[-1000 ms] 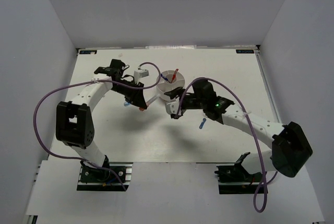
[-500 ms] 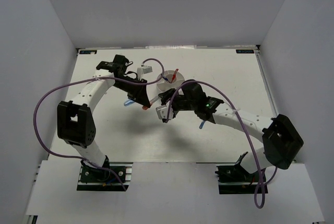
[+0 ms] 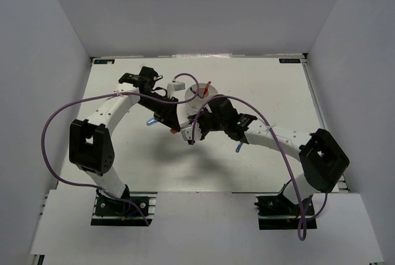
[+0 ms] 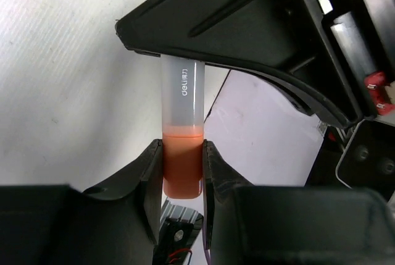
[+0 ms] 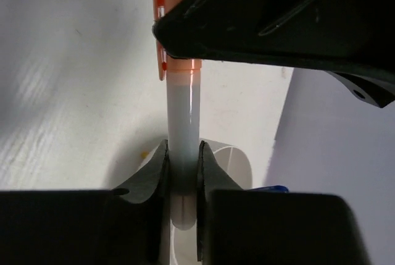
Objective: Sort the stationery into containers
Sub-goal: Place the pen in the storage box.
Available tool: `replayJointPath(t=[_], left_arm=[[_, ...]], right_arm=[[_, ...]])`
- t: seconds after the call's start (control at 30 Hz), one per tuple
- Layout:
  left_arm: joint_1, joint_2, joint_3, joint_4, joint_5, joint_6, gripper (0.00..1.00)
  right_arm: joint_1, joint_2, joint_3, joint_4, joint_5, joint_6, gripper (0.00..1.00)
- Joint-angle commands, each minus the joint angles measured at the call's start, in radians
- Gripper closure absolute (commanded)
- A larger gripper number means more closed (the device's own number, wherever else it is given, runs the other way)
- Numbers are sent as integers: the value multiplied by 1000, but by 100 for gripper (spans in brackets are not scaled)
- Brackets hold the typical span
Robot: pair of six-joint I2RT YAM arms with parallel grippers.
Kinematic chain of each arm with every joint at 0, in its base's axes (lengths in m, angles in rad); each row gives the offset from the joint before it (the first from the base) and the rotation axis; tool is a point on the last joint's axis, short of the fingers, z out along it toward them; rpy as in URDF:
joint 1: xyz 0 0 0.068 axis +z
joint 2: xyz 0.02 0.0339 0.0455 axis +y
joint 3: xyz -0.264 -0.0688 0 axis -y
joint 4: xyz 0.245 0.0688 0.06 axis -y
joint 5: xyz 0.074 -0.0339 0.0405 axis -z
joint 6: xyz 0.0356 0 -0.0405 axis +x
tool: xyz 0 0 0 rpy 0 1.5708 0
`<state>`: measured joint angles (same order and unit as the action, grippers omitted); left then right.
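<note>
An orange-white capsule-shaped piece [image 4: 182,101] hangs above the table between both grippers. My left gripper [image 4: 182,172] is shut on its orange end [image 3: 176,130]. My right gripper [image 5: 183,172] is shut on its white end [image 5: 183,123], with the orange cap [image 5: 179,67] beyond it. In the top view both grippers meet just left of the round white tub [image 3: 192,97]: the left gripper [image 3: 176,128] and the right gripper [image 3: 187,123]. A red pen [image 3: 207,86] stands in the tub. A light-blue piece [image 3: 150,120] and a dark-blue piece [image 3: 238,148] lie on the table.
The tub's rim [image 5: 231,154] shows behind my right fingers, with a blue item [image 5: 271,188] beside it. Purple cables [image 3: 55,123] arc over both arms. White walls close in the table on three sides.
My right gripper moved left to the orange-white piece and shut on its white end. My left gripper carried the piece slightly right, toward the tub.
</note>
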<state>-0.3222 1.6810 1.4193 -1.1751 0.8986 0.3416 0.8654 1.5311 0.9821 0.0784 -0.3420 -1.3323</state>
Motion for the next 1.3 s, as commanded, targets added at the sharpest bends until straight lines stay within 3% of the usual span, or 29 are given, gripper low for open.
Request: replayJointPath(t=[0.0,0.13,0.23,0.27,0.3,0.33,0.43,0.5,0.6,0.87,1.07,1.27], left_arm=[[-8,-26,3,-3,42,13,94],[11,-72,-22,50,91,0,62],[31,-159,-74,159,149,-62,50],[31,-196,-91,202,152,-91,38],[31,-286,-109,333,145,-133,35],[41,-332,-153,413,131,-230,23],[41,-494,-241,687,63,-393,12],[52,-543,-263,806,10,-450,9],[64,-557,-240,860,-15,-519,10],[94,-532,-308,1053,143,-602,26],[103,-540,-358,1167,201,-624,27],[103,-544,-427,1391,235,-824,27]], right_arm=[[6,-8,50,60,-12,36,100],[3,-29,49,63,-6,129,100],[6,-75,1,69,3,189,100],[-8,-90,-16,76,6,202,100],[-11,-109,-34,78,6,212,100],[-19,-141,-64,86,6,238,100],[-28,-193,-86,78,3,341,100],[-37,-212,-77,57,5,402,100],[-55,-221,-48,9,-5,580,100],[-126,-250,20,-28,-260,1052,100],[-155,-247,75,59,-394,1278,100],[-169,-217,118,113,-450,1410,100]])
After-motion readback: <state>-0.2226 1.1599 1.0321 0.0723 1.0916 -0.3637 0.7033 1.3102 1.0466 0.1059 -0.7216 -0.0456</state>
